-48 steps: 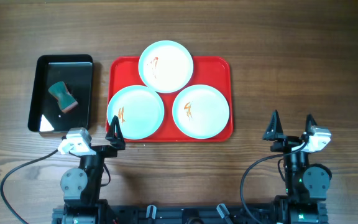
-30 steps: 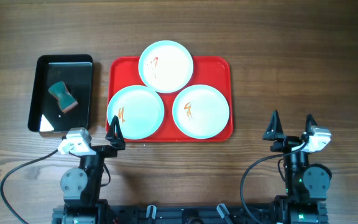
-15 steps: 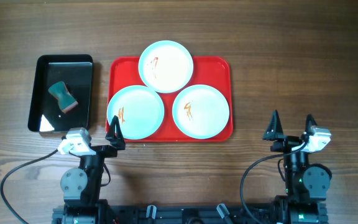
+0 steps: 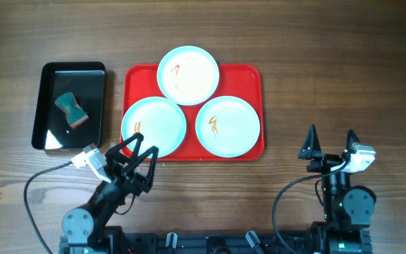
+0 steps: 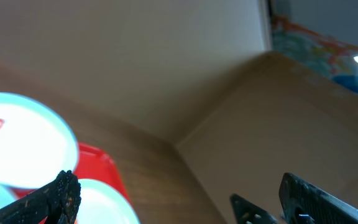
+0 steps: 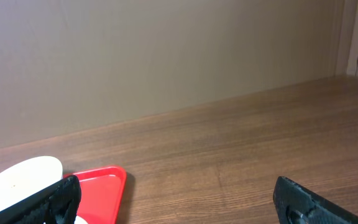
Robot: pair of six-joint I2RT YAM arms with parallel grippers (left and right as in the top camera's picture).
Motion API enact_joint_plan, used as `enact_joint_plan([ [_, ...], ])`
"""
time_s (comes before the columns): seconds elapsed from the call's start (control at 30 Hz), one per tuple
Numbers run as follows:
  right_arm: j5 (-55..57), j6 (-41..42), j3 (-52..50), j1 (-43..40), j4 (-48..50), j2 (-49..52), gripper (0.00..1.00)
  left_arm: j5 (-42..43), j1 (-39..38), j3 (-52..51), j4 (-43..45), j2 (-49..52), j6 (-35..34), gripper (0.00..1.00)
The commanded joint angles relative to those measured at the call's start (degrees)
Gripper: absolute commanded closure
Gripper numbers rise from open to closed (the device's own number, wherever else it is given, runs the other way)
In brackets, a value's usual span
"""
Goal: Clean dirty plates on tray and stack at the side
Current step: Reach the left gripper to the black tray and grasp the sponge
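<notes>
L gripper (image 4: 145,144) swung right and up, jaws wide, empty; ahead, three round pale-aqua plates (image 4: 188,75) on flat red rectangular plastic tray (image 4: 251,75), all smeared, none stacked.

Soft, even light falls from above on the bench (image 4: 330,70); shadows are faint and short. A white glare sits on the glossy black tray (image 4: 94,92) at its near left corner (image 4: 144,147). The left hand's own view is tilted and hazy, the plate (image 5: 17,140) ahead blown out pale, its fingers (image 5: 58,196) dark blurs. The right hand (image 4: 331,132) has a soft view too.
</notes>
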Motion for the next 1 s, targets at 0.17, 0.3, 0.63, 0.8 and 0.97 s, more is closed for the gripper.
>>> enact_joint_plan([
  [0.17,1.0,-0.8,-0.1,-0.3,0.2,-0.2,0.00,-7.5,1.1,23.4,-31.4,9.7,18.4,0.01],
  [0.3,1.0,-0.8,-0.1,-0.3,0.2,-0.2,0.00,-17.6,1.1,46.4,-54.4,30.7,29.6,0.01],
  [0.63,1.0,-0.8,-0.1,-0.3,0.2,-0.2,0.00,-24.2,2.0,83.0,-77.7,74.6,30.9,0.00],
  [0.8,1.0,-0.8,-0.1,-0.3,0.2,-0.2,0.00,-36.6,9.2,83.0,-71.6,81.4,25.0,0.00],
  [0.97,1.0,-0.8,-0.1,-0.3,0.2,-0.2,0.00,-36.7,17.2,83.0,-70.6,91.6,25.0,0.16],
])
